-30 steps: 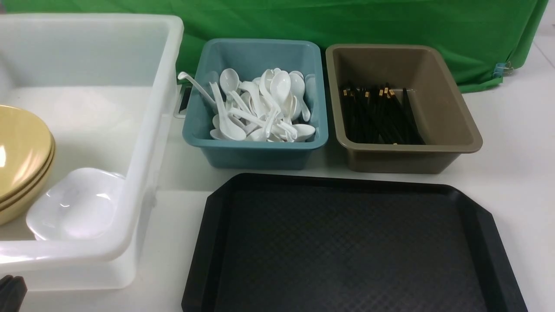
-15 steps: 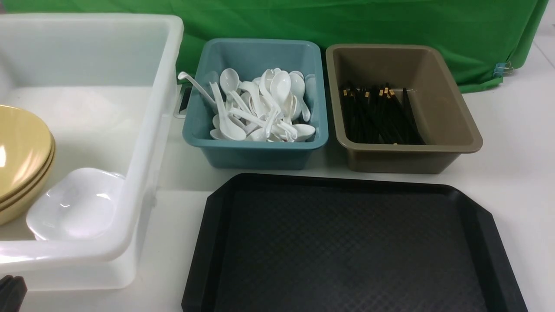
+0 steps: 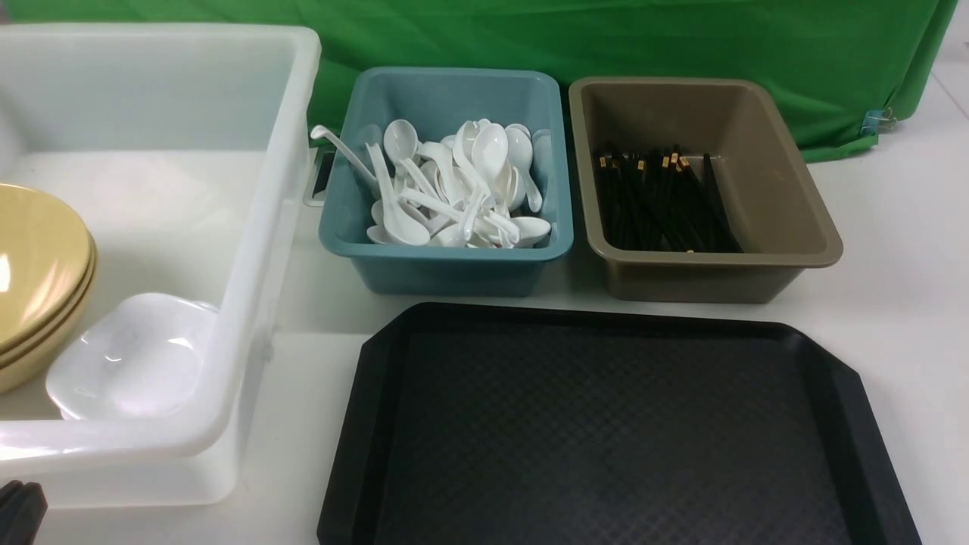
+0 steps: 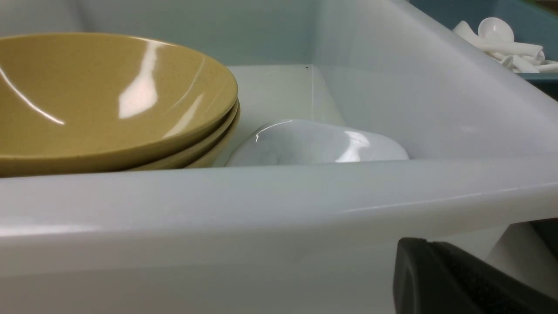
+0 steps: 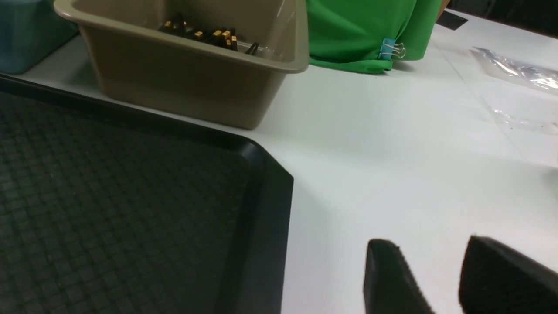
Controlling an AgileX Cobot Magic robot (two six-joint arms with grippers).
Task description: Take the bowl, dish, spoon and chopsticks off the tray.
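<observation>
The tray [image 3: 617, 431] lay bare on the white table [image 3: 901, 227], nearest the robot, its diamond-textured surface carrying nothing. The bowl [image 3: 34, 261] sat in the white tub [image 3: 250, 250] to the left — topmost of a stack of mustard-yellow bowls — with a white dish [image 3: 132, 356] just beside the stack, touching or nearly touching it. The spoons [image 3: 454, 189] were heaped in the teal tub [image 3: 447, 265] behind the tray's left part, one handle sticking up over the tub's left wall. The chopsticks [image 3: 658, 200] lay bundled in the brown tub [image 3: 708, 272] to the right of the teal one, gold bands toward the far side. A green cloth [image 3: 606, 38] hung behind both tubs.

The left gripper [image 3: 19, 513] showed only as a dark tip at the lower left corner of the front view, just outside the white tub's near wall; in its wrist view a single black finger [image 4: 457, 279] was visible, so whether that claw was apart or together could not be told. The right gripper [image 5: 440, 279] hovered over bare table just beside the tray's right corner — its two black fingers stood apart with white table showing between them, holding nothing.
</observation>
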